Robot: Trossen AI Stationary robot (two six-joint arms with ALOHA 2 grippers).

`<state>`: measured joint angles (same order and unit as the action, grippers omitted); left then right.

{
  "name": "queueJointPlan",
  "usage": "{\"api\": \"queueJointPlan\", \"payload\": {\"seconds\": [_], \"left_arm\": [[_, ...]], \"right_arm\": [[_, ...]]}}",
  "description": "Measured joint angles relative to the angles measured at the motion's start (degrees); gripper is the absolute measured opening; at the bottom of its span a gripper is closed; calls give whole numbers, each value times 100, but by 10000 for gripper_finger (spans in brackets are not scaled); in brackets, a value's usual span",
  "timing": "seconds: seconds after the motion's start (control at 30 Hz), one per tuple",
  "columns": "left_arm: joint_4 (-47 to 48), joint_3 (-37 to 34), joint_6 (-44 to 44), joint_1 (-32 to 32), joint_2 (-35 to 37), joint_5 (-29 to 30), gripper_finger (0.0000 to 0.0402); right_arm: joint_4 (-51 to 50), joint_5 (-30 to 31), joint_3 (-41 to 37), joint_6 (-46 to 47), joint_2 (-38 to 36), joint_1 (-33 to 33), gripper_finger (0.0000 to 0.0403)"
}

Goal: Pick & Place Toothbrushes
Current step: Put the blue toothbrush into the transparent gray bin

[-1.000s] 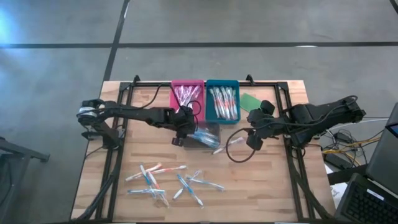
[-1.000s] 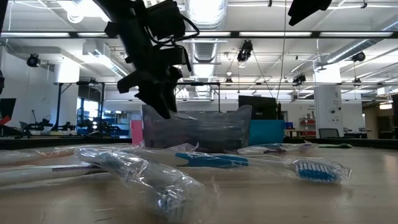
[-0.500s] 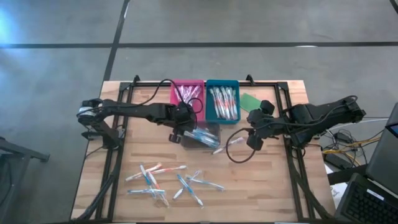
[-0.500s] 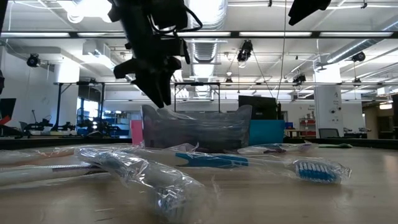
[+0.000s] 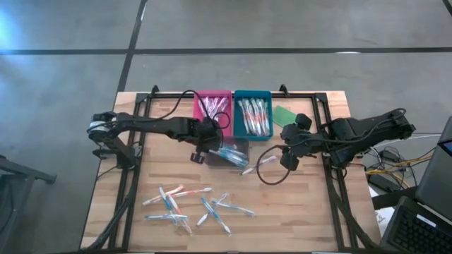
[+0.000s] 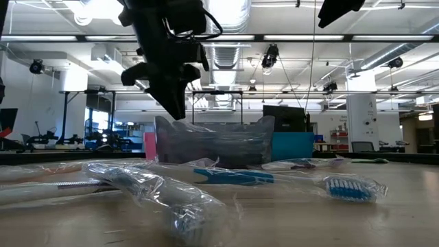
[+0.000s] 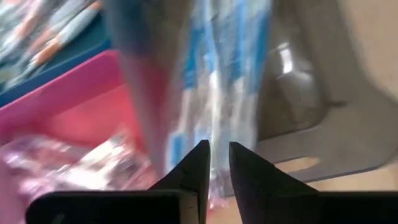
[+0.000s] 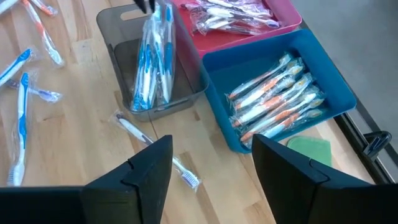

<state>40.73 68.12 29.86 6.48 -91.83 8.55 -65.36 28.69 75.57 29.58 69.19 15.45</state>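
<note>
A grey see-through tray stands mid-table with wrapped blue toothbrushes in it. My left gripper hangs over the tray's left end, slanting down, and its fingers are nearly together just over the brushes' wrapping. My right gripper stands open above the table to the right of the tray, with nothing between its fingers. One wrapped toothbrush lies flat on the wood beside the tray. Several more toothbrushes lie loose near the front. My left gripper is closing just over the left end of the wrapped blue toothbrushes, with nothing between its two fingertips. It comes slanting down from the table's left, roughly along the brushes. That end is raised toward the fingers; the other end rests in the grey tray. How many brushes there are does not show.
A pink tray and a teal tray, both holding wrapped toothbrushes, stand behind the grey one. A flat green piece lies to their right. A black frame runs round the tabletop. Bare wood shows at the front right.
My left gripper has risen a little over the grey tray's left end and tipped more steeply downward. The grey tray and the brushes in it stay about where they were.
</note>
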Motion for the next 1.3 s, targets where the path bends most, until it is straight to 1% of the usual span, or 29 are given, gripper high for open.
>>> {"api": "queueJointPlan", "payload": {"seconds": [0.07, 0.1, 0.17, 0.27, 0.33, 0.57, 0.67, 0.77, 0.93, 1.13, 1.3], "left_arm": [[-2, 0, 29, 2, 0, -283, 62], [-4, 0, 32, 2, 0, -294, 62], [9, 7, 39, -2, 0, -84, 62], [57, 123, 31, -27, 4, 489, 61], [31, 209, 36, -45, 15, 559, 60], [32, 237, 10, -70, 15, 540, 59], [49, 183, 10, -79, -31, 422, 54], [-151, 126, 43, -81, -79, 396, 47], [-624, -114, 246, -77, -153, 251, 30], [-752, -276, 264, -79, -278, 150, 8], [-1007, -332, 270, -79, -293, 80, 5]], "right_arm": [[0, 0, 0, 0, 0, 1, 211], [0, 0, 2, -2, 0, 1, 209], [-1, 0, 1, -12, 0, 1, 206], [-2, 0, 0, -28, 0, 1, 202], [-4, 0, 0, -28, 0, 1, 201], [-44, -2, 0, -26, 0, -1, 210], [-44, -2, 0, -26, 0, -1, 214], [-42, -2, 2, -24, 0, -1, 216], [-39, -2, 1, -22, 0, -1, 209], [-40, -2, 0, -61, 0, -1, 198], [-39, -2, 0, -63, 0, -1, 194]]}}
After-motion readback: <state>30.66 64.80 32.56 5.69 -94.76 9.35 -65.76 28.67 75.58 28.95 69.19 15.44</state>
